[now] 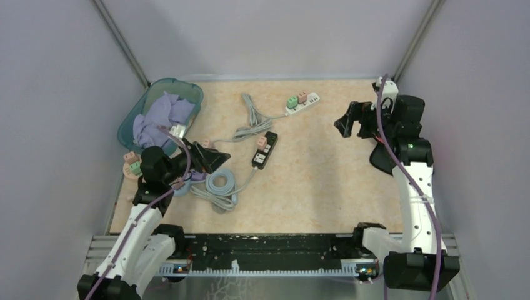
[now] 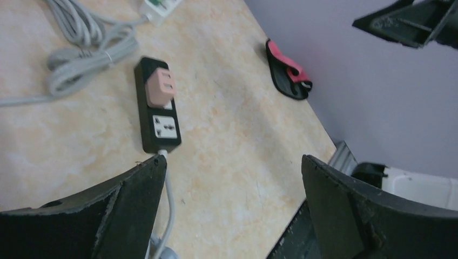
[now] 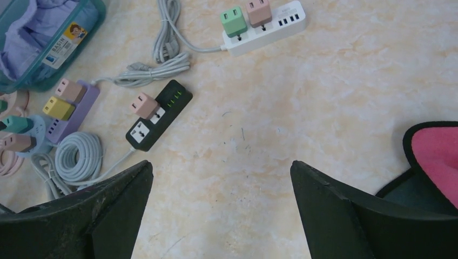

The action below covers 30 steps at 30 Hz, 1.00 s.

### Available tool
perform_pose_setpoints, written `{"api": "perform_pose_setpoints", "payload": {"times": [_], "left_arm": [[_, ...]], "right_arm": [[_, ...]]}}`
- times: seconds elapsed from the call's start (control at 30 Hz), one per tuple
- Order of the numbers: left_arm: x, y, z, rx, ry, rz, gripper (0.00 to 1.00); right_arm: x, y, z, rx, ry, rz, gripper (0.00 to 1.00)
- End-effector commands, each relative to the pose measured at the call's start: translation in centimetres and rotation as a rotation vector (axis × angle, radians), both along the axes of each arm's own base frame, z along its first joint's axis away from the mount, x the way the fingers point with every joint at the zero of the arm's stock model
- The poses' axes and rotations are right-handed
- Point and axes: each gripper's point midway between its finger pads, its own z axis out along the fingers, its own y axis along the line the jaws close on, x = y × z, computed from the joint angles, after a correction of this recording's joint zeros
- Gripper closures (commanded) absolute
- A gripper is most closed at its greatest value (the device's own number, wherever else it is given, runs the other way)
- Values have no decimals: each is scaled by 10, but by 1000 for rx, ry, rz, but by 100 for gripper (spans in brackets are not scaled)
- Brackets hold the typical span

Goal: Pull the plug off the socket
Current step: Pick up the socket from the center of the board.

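The pink plug (image 2: 161, 86) sat in the black power strip (image 2: 156, 116) mid-surface, somewhat toward the left edge. It looked light, hard and smooth, best pinched by its sides (the strip would likely lift too). Both the left claw (image 2: 232, 162) and the right claw (image 3: 220, 164) gaped wide, touching nothing.

**Lighting and picture quality: soft, even, moderately bright.**

Top view: diffuse light from above. The beige marbled tabletop (image 1: 325, 181) is evenly lit, and the pale lilac enclosure walls (image 1: 56, 94) are duller toward the upper corners. A faint, short shadow lies beneath the coiled grey cable (image 1: 220, 182). Fine detail is soft, and the dark arm parts are nearly featureless. Wrist views: the tabletop and the black rectangular power strip (image 2: 156, 108) are reasonably sharp, edged by a thin soft shadow. The near black fingers of the left gripper (image 2: 232, 159) and right gripper (image 3: 221, 163) are dark and slightly blurred.
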Motion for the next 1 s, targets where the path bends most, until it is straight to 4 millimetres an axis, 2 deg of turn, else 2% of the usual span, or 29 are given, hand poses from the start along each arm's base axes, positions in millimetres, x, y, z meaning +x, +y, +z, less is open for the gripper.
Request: {"api": "perform_pose_setpoints", "payload": {"times": [0.0, 0.2, 0.33, 0.4, 0.6, 0.7, 0.87, 0.97], "left_arm": [[-19, -29, 4, -91, -29, -125, 0], [-42, -85, -18, 3, -42, -235, 1], [-52, -120, -30, 113, -90, -260, 2], [-52, -131, -38, 160, -88, -244, 2], [-23, -128, -71, 279, -15, -59, 1], [-10, -122, -96, 375, 62, 15, 1], [8, -109, -135, 579, 195, 131, 1], [19, -114, -142, 655, 232, 153, 1]], "right_arm": [[4, -1, 17, 5, -79, -47, 1], [3, 13, 5, -12, -104, 70, 1], [-11, 42, -13, -45, -154, 339, 1], [-17, 52, -22, -39, -166, 432, 1], [-21, 60, -60, -53, -161, 536, 1], [-20, 59, -76, -69, -137, 545, 1], [-23, 54, -91, -128, -131, 554, 1], [-26, 52, -92, -153, -142, 556, 1]]}}
